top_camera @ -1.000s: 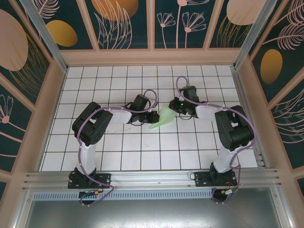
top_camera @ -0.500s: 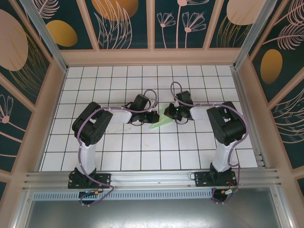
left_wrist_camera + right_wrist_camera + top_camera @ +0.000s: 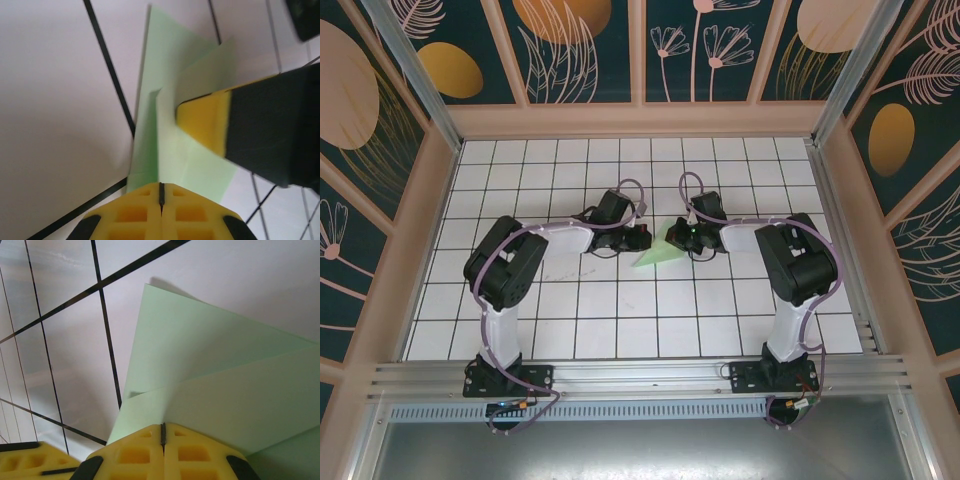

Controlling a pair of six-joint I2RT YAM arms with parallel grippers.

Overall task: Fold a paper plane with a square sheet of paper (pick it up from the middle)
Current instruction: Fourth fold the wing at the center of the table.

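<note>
**Overhead view.** Nearest the camera, we saw both arm bases bolted to the metal rail [image 3: 640, 372] at the near edge of the white tiled table [image 3: 620, 310]. The left arm [image 3: 505, 268] and the right arm [image 3: 798, 262] each bent inward. This placed the left gripper [image 3: 641, 240] and the right gripper [image 3: 677, 238] facing each other, close together, near the middle of the table. Between them lay the sheet of paper [image 3: 656, 256], pale green and folded to a pointed shape. Its narrow tip lay toward the near left and its wider end met the right gripper. Beyond the tiles stood the back wall [image 3: 640, 50], dark panels painted with flowers.

**Left wrist view.** The left gripper [image 3: 161, 186] had its yellow fingers pressed together. The edge of the sheet of paper [image 3: 165, 90] ran into the seam between them, so we read it as clamped on the paper. One yellow-tipped finger [image 3: 205, 122] of the right gripper touched a raised flap of the sheet.

**Right wrist view.** The right gripper [image 3: 162, 426] likewise had its fingers closed tight. A folded flap of the sheet of paper [image 3: 210, 370] lay at the fingertips, and two layers fanned out above the black grid lines.
</note>
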